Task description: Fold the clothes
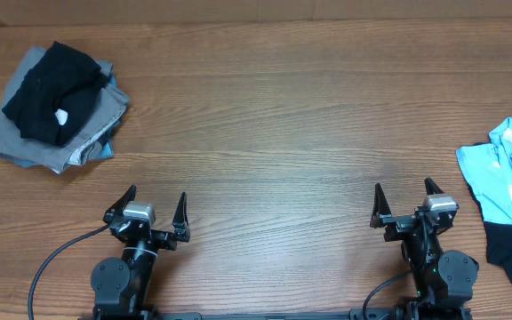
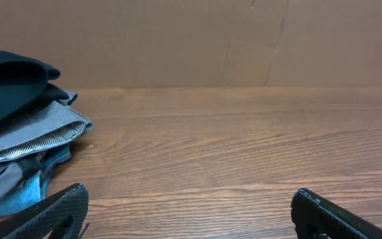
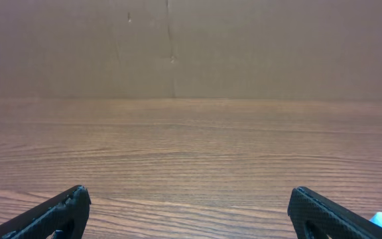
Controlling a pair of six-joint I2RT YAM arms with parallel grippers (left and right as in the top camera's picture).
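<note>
Crumpled light blue T-shirt [image 1: 492, 169], rumpled black-and-grey pile [image 1: 56, 111], woodgrain table [image 1: 283, 116]

Lighting: even, diffuse, moderately bright across all 3 views, with no glare on the wooden table [image 1: 283, 107]. Shadows: soft and short, beneath the pile of clothes [image 1: 60, 107]. Overhead view: sharp throughout. Wrist views: table grain crisp mid-frame, fingertips [image 2: 55, 211] at the lower edge slightly soft, back wall [image 3: 244, 46] dimmer with a warm cast.
</note>
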